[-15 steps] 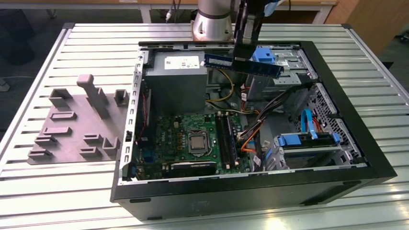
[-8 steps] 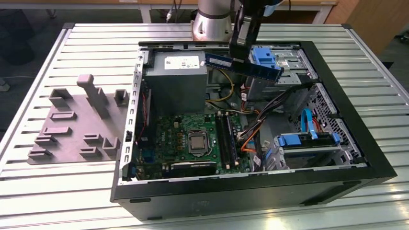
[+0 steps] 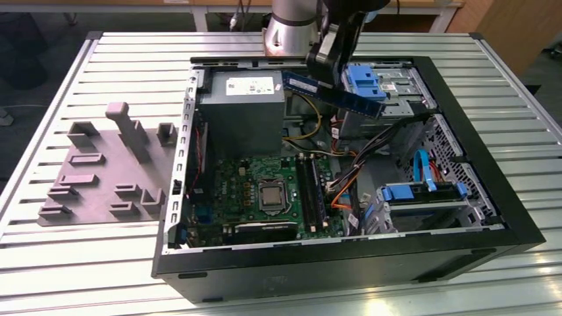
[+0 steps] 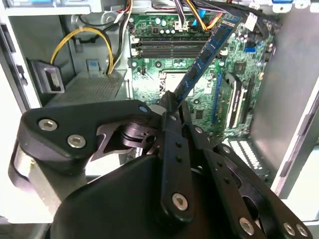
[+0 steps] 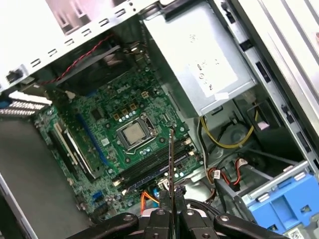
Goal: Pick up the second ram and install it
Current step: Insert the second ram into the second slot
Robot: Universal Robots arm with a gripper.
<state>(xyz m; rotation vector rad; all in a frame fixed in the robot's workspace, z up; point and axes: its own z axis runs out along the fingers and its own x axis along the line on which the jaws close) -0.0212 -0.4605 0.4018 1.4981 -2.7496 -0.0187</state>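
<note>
My gripper (image 3: 318,71) is shut on the second ram (image 3: 338,93), a dark blue-green stick with black chips. It hangs tilted above the back of the open computer case (image 3: 491,217), over the power supply's edge and apart from everything below. In the second wrist view the ram (image 4: 205,54) slants out from the fingertips (image 4: 169,110) over the green motherboard (image 4: 164,74). In the first wrist view the ram (image 5: 171,164) appears edge-on above the long black memory slots (image 5: 154,167). In the exterior view the slots (image 3: 312,191) lie right of the processor socket (image 3: 273,196).
A grey power supply (image 3: 239,105) fills the case's back left. Blue drive brackets (image 3: 364,82) and a blue drive cage (image 3: 422,194) sit on the exterior view's right. Orange and black cables (image 3: 347,191) run beside the slots. A grey fixture plate (image 3: 105,171) lies left of the case.
</note>
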